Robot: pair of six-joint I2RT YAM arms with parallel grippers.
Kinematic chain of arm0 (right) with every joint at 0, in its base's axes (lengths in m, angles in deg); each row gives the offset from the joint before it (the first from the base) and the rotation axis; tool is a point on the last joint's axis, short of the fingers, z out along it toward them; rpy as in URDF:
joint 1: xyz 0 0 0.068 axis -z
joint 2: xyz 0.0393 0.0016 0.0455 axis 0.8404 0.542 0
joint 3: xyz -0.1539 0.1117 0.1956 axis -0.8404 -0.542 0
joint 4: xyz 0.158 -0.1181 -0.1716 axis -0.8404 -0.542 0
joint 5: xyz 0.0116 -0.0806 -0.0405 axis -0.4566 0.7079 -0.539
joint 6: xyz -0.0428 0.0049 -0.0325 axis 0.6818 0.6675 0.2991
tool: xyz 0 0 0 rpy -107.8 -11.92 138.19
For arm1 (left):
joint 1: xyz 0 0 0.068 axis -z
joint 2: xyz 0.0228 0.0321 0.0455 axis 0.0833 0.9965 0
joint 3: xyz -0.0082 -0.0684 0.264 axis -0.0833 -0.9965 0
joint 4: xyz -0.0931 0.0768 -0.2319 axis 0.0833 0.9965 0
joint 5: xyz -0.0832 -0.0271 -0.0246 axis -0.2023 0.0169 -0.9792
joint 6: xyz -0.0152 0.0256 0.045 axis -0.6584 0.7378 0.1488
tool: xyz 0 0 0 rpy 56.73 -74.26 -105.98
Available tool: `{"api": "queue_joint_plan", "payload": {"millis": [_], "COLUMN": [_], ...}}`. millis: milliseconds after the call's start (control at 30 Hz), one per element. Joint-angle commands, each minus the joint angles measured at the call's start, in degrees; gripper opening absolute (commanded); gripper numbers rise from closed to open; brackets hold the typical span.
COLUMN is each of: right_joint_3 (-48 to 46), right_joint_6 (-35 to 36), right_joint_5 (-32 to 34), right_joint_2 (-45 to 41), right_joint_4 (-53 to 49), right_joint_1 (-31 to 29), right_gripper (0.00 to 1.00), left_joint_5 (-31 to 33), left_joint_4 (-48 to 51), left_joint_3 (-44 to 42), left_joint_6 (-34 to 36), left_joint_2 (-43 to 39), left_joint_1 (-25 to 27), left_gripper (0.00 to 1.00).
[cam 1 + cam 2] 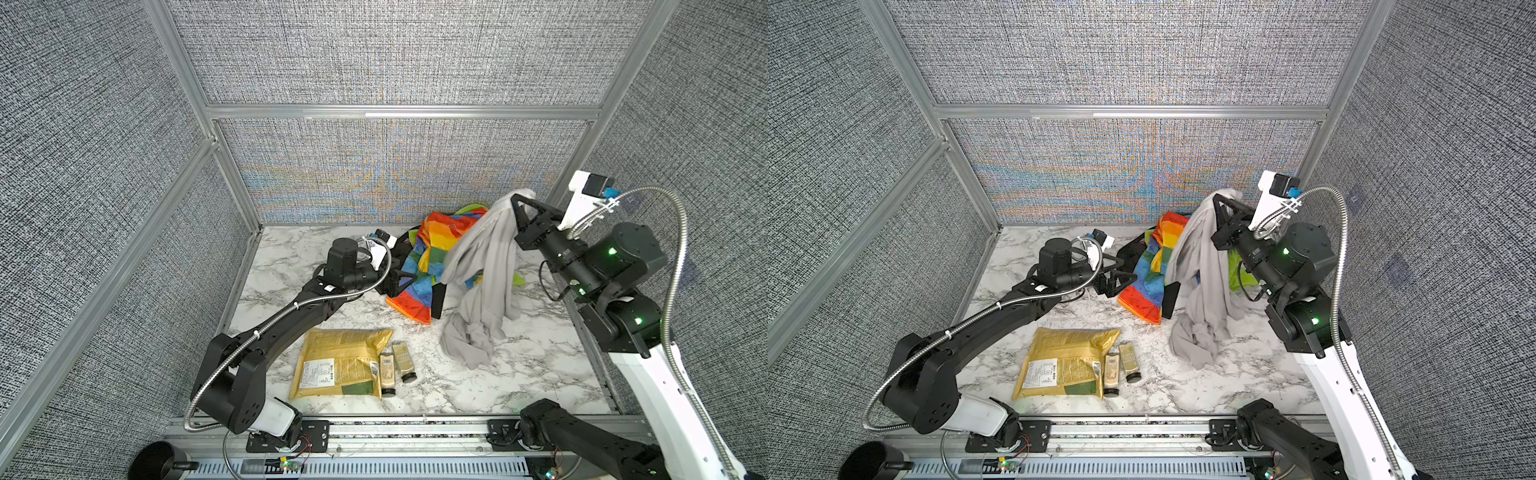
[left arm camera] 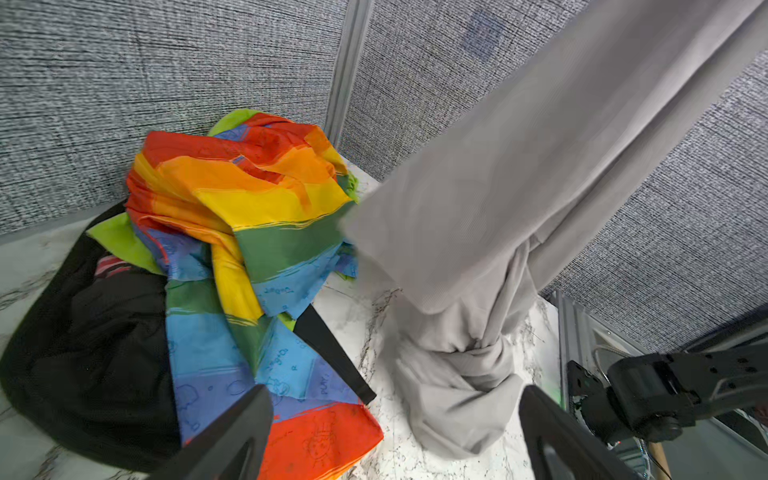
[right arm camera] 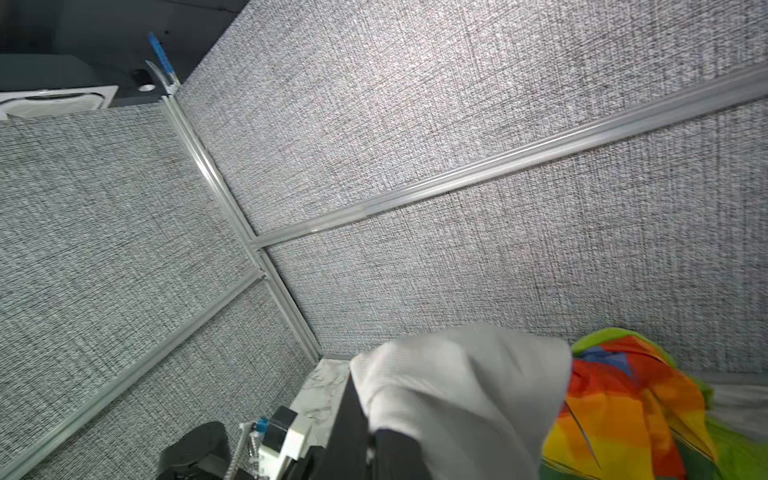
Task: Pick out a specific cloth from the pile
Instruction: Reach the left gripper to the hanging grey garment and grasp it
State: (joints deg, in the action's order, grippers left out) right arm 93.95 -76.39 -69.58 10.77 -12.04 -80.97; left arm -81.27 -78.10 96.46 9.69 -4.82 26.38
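Observation:
The light grey cloth (image 1: pixel 482 266) (image 1: pixel 1200 266) hangs from my right gripper (image 1: pixel 517 199) (image 1: pixel 1219 201), which is shut on its top fold high above the table. The cloth's lower end (image 2: pixel 457 395) is bunched on the marble beside the pile. In the right wrist view the fold (image 3: pixel 465 374) drapes over that gripper (image 3: pixel 370 432). The pile's rainbow-striped cloth (image 1: pixel 432 249) (image 2: pixel 249 232), lime green cloth (image 2: pixel 120 241) and black cloth (image 2: pixel 83 340) lie at the back. My left gripper (image 1: pixel 405 280) (image 2: pixel 395 395) is open and well above the table at the pile's near-left edge, holding nothing.
A yellow bag (image 1: pixel 345 361) lies at the front middle of the table. Two small bottles (image 1: pixel 388 374) (image 1: pixel 405 361) lie next to it. Grey panel walls close the back and both sides. The right arm's base (image 2: pixel 648 395) stands at the front right.

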Motion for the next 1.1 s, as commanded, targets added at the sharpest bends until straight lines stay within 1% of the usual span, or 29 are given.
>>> {"api": "queue_joint_plan", "payload": {"millis": [0, 100, 300, 367, 400, 500, 633, 733, 867, 967, 1067], "right_joint_3": [2.51, 4.02, 4.21, 3.50, 3.07, 2.54, 2.15, 1.75, 1.75, 1.90, 1.37], "right_joint_6": [0.41, 0.23, -0.35, -0.73, -0.95, -1.35, -1.27, -1.10, -0.40, 0.05, -0.59], "right_joint_5": [-1.05, -0.94, -0.29, 0.02, 0.12, 0.14, 0.38, 1.04, 2.48, 3.69, 3.34], "right_joint_2": [1.10, 2.00, 2.58, 2.41, 2.32, 2.18, 1.90, 1.54, 1.04, 1.08, 0.90], "right_joint_4": [3.45, 2.63, 1.45, 1.79, 2.05, 2.25, 2.00, 2.07, 1.53, 0.43, 1.11], "right_joint_1": [-1.23, -2.06, -2.92, -3.15, -3.19, -3.37, -3.45, -3.45, -3.45, -3.46, -3.45], "right_gripper": [0.00, 0.00, 0.00, 0.00, 0.00, 0.00, 0.00, 0.00, 0.00, 0.00, 0.00], "left_joint_5": [-0.08, 4.23, 9.23, 11.99, 14.42, 18.32, 16.39, 16.43, 14.68, 15.85, 16.56], "left_joint_4": [-10.22, -15.97, -21.00, -21.14, -20.67, -22.00, -23.17, -21.71, -23.22, -23.42, -23.12], "left_joint_3": [-1.34, -3.42, -2.63, -1.61, -0.99, -0.12, 2.46, 5.30, 6.39, 6.55, 8.12], "left_joint_6": [-2.91, -3.90, -5.47, -5.39, -5.46, -6.16, -6.91, -6.33, -6.65, -7.29, -8.27], "left_joint_2": [-0.15, 1.59, 7.25, 8.90, 9.66, 11.51, 14.29, 16.99, 19.30, 20.48, 22.63], "left_joint_1": [2.73, 6.56, 12.21, 13.50, 14.03, 14.46, 15.54, 17.36, 19.58, 20.50, 20.61], "left_gripper": [0.99, 0.99, 0.99, 0.99, 0.99, 0.99, 0.99, 0.99, 0.99, 0.99, 0.99]}}
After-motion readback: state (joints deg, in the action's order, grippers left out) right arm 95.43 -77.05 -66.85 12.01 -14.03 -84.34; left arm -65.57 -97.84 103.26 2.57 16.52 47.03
